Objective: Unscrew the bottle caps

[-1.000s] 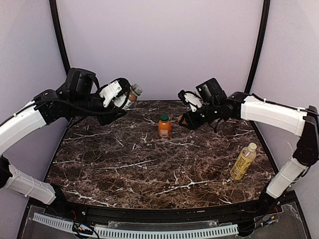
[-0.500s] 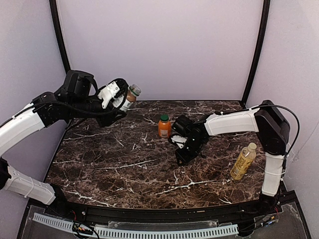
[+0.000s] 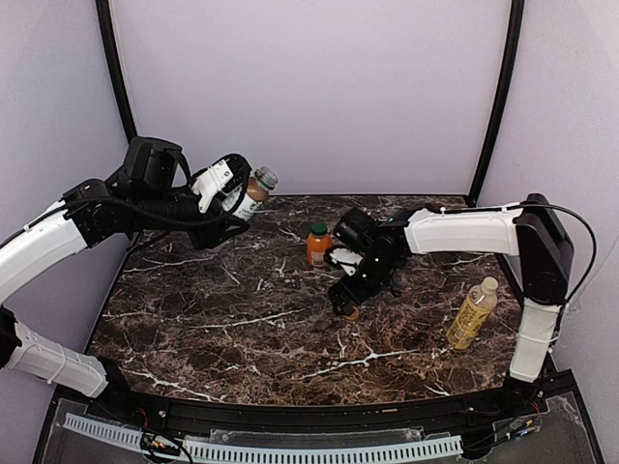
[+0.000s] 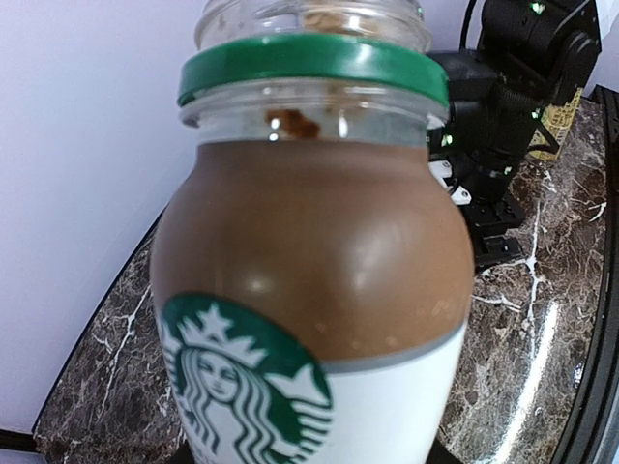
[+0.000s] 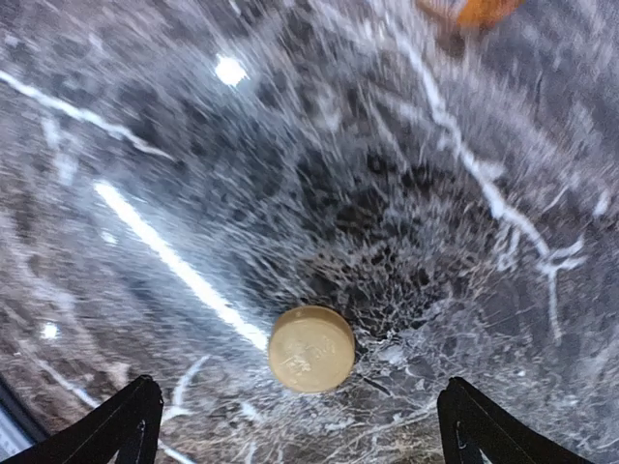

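Surface: dark veined marble, purple walls behind.
Left pincer: clamped on coffee bottle, raised clear of surface, mouth open; likely braced there for uncapping.
Right pincer: spread wide, low over tan cap lying flat on surface; looks set down.
Orange bottle, yellow bottle: standing, caps on.

A robot lab test booth: plain lilac walls, black corner poles, a marble-patterned worktop, and mounted arms.
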